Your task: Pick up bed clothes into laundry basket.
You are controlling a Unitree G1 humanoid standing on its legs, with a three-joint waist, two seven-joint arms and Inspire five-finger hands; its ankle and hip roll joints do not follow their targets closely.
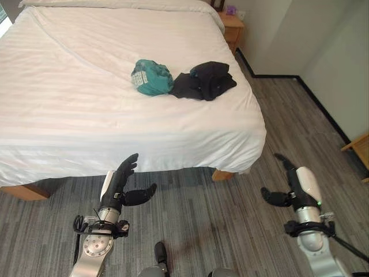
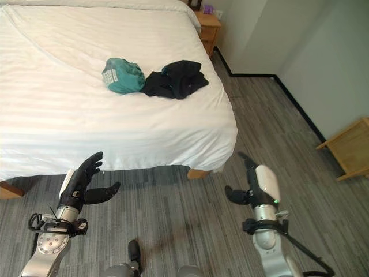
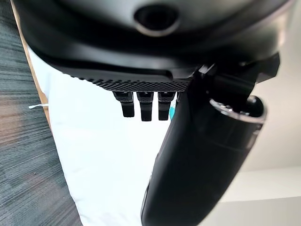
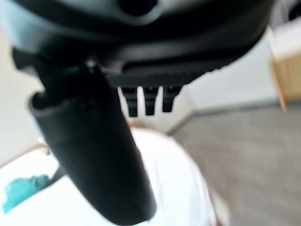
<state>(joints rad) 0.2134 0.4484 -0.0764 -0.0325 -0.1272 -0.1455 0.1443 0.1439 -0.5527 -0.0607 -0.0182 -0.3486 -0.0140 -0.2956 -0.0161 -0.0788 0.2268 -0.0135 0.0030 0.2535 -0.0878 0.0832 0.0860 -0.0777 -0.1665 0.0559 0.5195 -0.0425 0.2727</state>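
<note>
smooth white bed (image 1: 86, 115), crumpled clothes (image 1: 203, 81)

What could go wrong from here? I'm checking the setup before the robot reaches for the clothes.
The crumpled teal garment and the black bundled garment touch, so one grab may drag both. Both lie well in on the white-sheeted bed, and the open left robot hand and right robot hand hang short of its edge, so reaching may mean leaning.

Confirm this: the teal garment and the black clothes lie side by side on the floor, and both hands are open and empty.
Wrong place: the teal garment and black clothes lie on the bed, as the left eye view shows. The left hand and right hand are open and empty.
</note>
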